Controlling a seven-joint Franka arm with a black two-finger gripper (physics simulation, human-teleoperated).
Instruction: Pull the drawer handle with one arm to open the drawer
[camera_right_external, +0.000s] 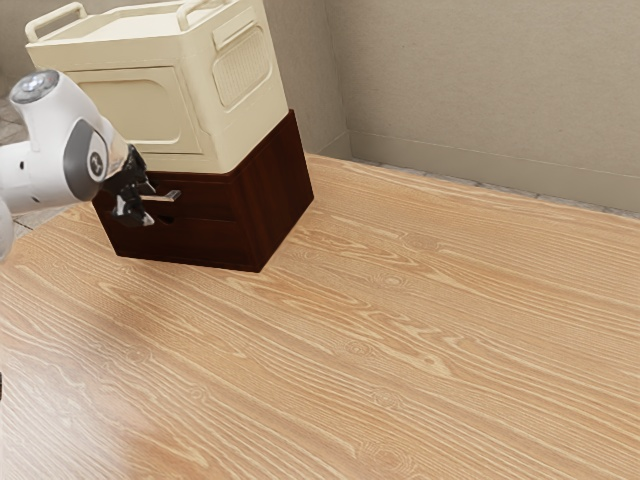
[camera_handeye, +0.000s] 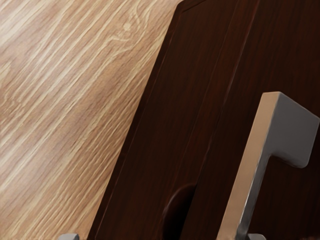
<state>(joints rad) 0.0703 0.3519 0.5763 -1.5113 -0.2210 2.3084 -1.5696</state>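
Observation:
At the exterior view's left, my gripper (camera_right_external: 146, 202) is open at the front of the dark brown drawer cabinet (camera_right_external: 216, 240). Its black fingers stand one above the other, and the silver handle (camera_right_external: 172, 196) reaches in between them. In the wrist view the tips of my open gripper (camera_handeye: 162, 237) are wide apart at the lower edge. The metal handle (camera_handeye: 252, 165) runs down close beside one tip, well away from the other. Whether that tip touches it, I cannot tell. Behind the handle the dark drawer front (camera_handeye: 240, 100) shows no visible gap.
A cream storage box (camera_right_external: 140, 100) with raised handles sits on top of the cabinet. The wood-grain table (camera_right_external: 400, 330) extends around the cabinet's base, and a beige wall (camera_right_external: 480, 90) rises behind. A dark rounded recess (camera_handeye: 179, 207) lies beside the handle.

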